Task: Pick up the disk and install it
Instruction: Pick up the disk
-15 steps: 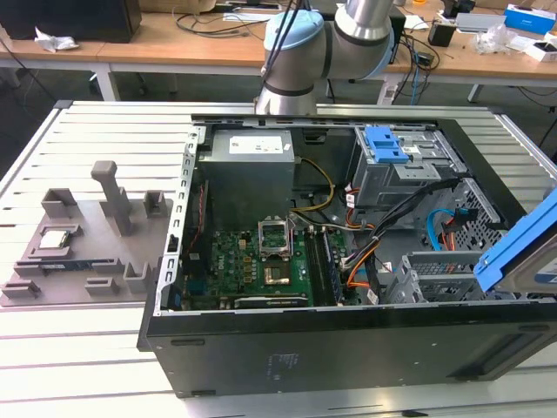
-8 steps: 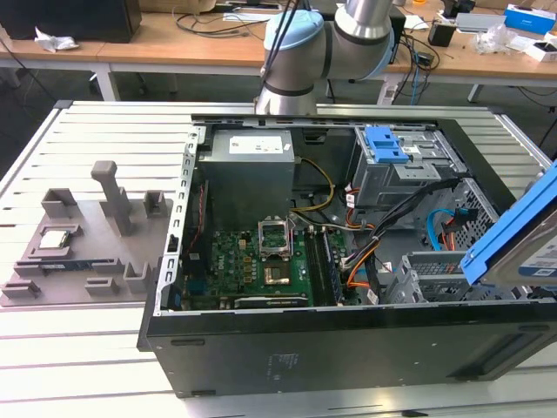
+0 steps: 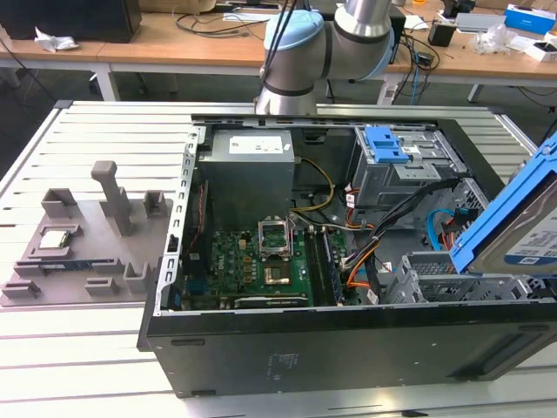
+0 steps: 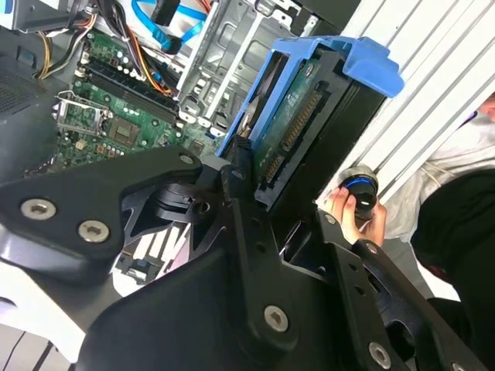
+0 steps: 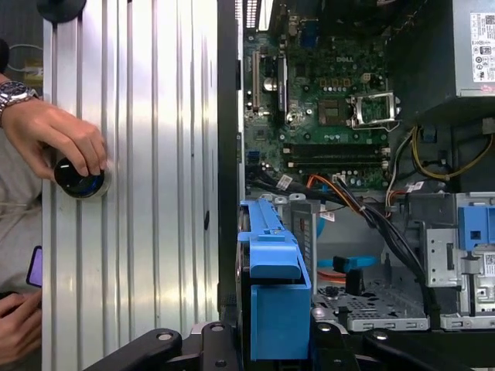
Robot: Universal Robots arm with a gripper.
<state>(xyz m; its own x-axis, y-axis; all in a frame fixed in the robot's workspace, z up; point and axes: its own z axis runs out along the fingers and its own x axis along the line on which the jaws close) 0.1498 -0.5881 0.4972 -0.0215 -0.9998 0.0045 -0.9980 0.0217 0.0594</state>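
Note:
The disk [image 3: 522, 233], a silver drive in a blue plastic frame, hangs tilted in the air at the exterior view's right, above the right end of the open computer case [image 3: 348, 348]. In the second wrist view my gripper [image 4: 280, 195] is shut on the disk [image 4: 298, 116], with a black finger [image 4: 241, 202] pressed on each flat side. The first wrist view shows the disk [image 5: 274, 278] edge-on between the same fingers, just above the metal drive cage [image 5: 371, 303].
A motherboard [image 3: 261, 261], cables [image 3: 383, 235] and a drive bay with a blue latch [image 3: 387, 144] fill the case. A grey fixture tray [image 3: 78, 252] with a small chip lies at the exterior view's left. A person's hand [image 5: 54, 131] rests on a black knob [image 5: 77, 176] on the slatted table.

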